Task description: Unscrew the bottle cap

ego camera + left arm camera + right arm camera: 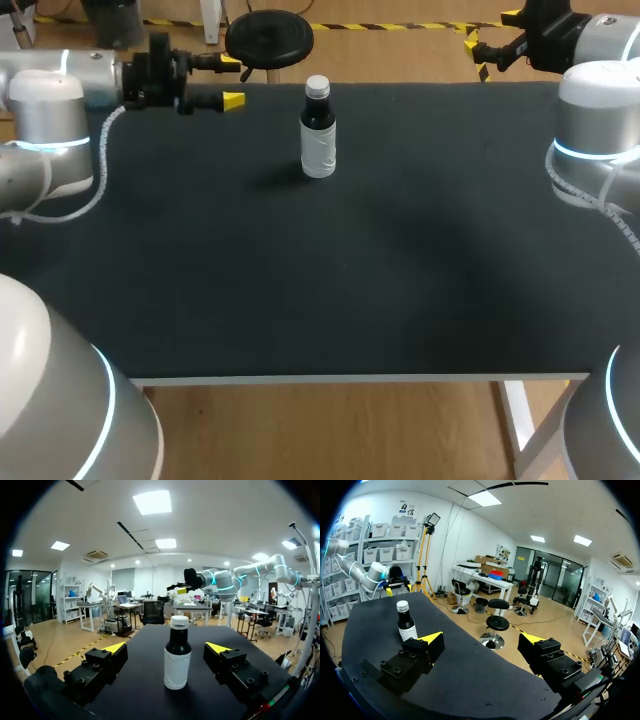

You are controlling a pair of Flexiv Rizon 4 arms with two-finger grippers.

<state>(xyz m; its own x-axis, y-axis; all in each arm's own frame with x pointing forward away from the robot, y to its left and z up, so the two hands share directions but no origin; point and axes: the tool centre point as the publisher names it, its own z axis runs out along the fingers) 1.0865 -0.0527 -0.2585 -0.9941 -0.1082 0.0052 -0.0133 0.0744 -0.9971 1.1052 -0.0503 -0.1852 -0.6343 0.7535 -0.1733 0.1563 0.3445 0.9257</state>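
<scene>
Dark bottle, pale cap on, stands upright on the black table. Left gripper near the bottle, right gripper well apart from it; both with fingers spread, grasping nothing.

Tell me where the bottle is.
In the head view the bottle stands upright near the far edge of the table, slightly left of middle, ahead of the open left hand and apart from it.

The counter has a flat, matte black top that spans nearly the full width of the head view. A thin white rim lines its near edge, and a white leg shows under the near right corner.
</scene>
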